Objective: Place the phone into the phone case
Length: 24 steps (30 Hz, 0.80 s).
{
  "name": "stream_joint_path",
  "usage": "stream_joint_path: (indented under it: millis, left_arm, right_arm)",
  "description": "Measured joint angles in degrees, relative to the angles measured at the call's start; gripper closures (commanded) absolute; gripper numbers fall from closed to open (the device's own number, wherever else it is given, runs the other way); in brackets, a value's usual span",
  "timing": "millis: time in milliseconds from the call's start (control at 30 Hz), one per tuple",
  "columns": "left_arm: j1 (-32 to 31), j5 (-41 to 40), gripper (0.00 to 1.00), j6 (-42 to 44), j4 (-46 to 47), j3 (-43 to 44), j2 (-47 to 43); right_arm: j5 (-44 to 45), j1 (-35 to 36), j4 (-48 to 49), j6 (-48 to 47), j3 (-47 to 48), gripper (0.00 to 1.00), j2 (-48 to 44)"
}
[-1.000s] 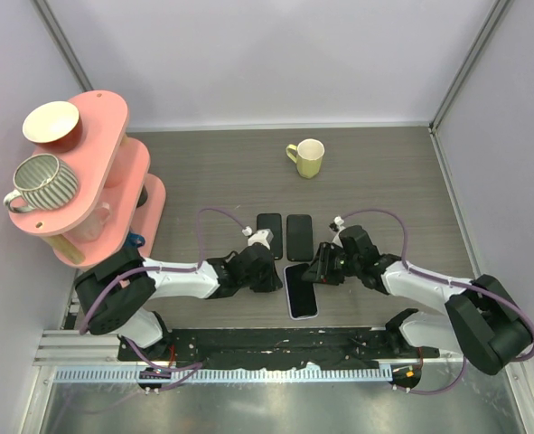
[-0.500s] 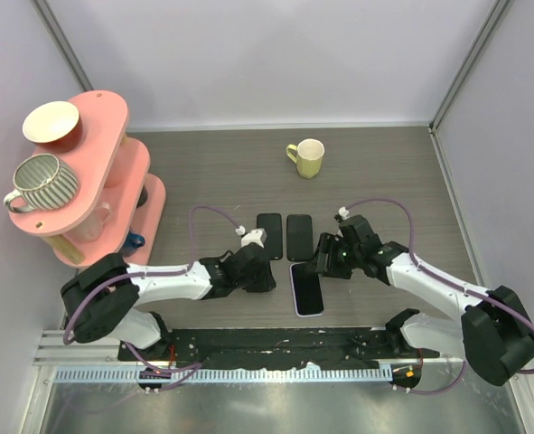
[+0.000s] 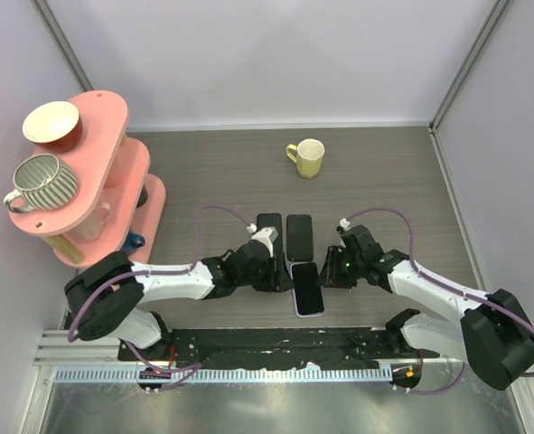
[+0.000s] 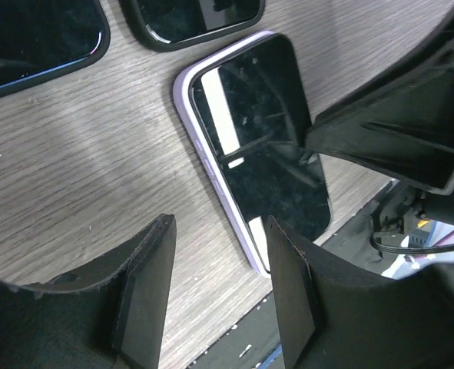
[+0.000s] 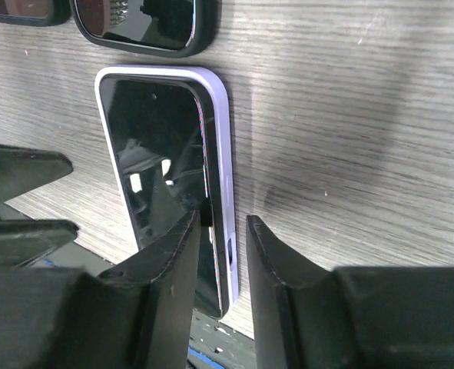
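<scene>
A dark-screened phone (image 3: 307,287) (image 4: 261,138) (image 5: 154,154) lies partly inside a lavender phone case on the wood table, its right edge still raised above the rim (image 4: 211,165) (image 5: 223,169). My left gripper (image 3: 280,274) (image 4: 219,300) stands open just left of the phone's near end. Nothing is between its fingers, and the right finger overlaps the case's lower corner. My right gripper (image 3: 330,271) (image 5: 225,261) straddles the case's right rim with narrowly open jaws. One finger is over the screen edge and the other is over the table beside the rim, with a gap showing.
Two black phones or cases (image 3: 269,235) (image 3: 299,236) lie side by side just beyond the lavender one. A yellow mug (image 3: 306,157) stands farther back. A pink tiered shelf (image 3: 104,172) with a bowl (image 3: 51,122) and a striped mug (image 3: 42,181) stands at the left. A black rail (image 3: 276,342) runs along the near edge.
The left gripper has opened and moved right, up to the phone. The right gripper widened, then narrowed over the case's right rim. The phone has shifted slightly right and straightened.
</scene>
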Motion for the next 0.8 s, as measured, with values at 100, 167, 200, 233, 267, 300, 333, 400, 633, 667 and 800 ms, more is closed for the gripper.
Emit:
stream_joint_path:
  millis: [100,167,200,233,267,300,333,400,633,667,800]
  left_arm:
    - [0.02,0.87,0.49,-0.17,0.98,-0.02,2.71]
    - [0.0,1.29,0.5,-0.48,1.86,-0.09,4.02]
    - [0.0,1.53,0.5,-0.52,2.29,-0.09,4.5]
    - [0.0,1.77,0.5,-0.66,2.58,-0.09,4.79]
    - [0.0,1.92,0.5,-0.72,2.91,-0.09,5.01]
    - [0.0,1.97,0.5,-0.76,3.17,-0.11,5.11]
    - [0.0,2.1,0.5,-0.79,3.37,-0.09,5.14]
    - [0.0,2.08,0.51,-0.85,3.76,-0.09,5.14]
    - [0.0,1.81,0.52,-0.94,3.78,-0.09,5.16]
    - [-0.07,1.75,0.52,-0.94,3.74,-0.09,5.25]
    - [-0.61,1.22,0.53,-0.98,3.58,-0.07,5.75]
  right_arm:
    - [-1.2,-0.09,2.45,0.39,-2.08,0.77,-0.74]
    - [-2.05,-0.04,4.57,0.57,-3.1,0.85,-1.14]
    - [-2.8,-0.07,6.12,0.9,-3.85,0.85,-1.18]
    - [-3.61,-0.11,7.52,1.33,-4.52,0.86,-1.27]
    - [-4.31,-0.11,9.05,1.92,-5.22,0.87,-1.29]
    - [-5.05,-0.09,10.54,2.36,-5.88,0.87,-1.29]
    - [-5.6,-0.11,11.85,2.89,-6.45,0.88,-1.29]
    - [-6.38,-0.11,14.32,3.8,-7.61,0.88,-1.27]
    - [-6.97,-0.11,17.9,5.95,-9.44,0.92,-1.53]
    - [-6.75,-0.09,17.9,6.43,-9.6,0.93,-1.79]
    - [-5.2,0.09,17.59,8.0,-10.03,0.83,-2.91]
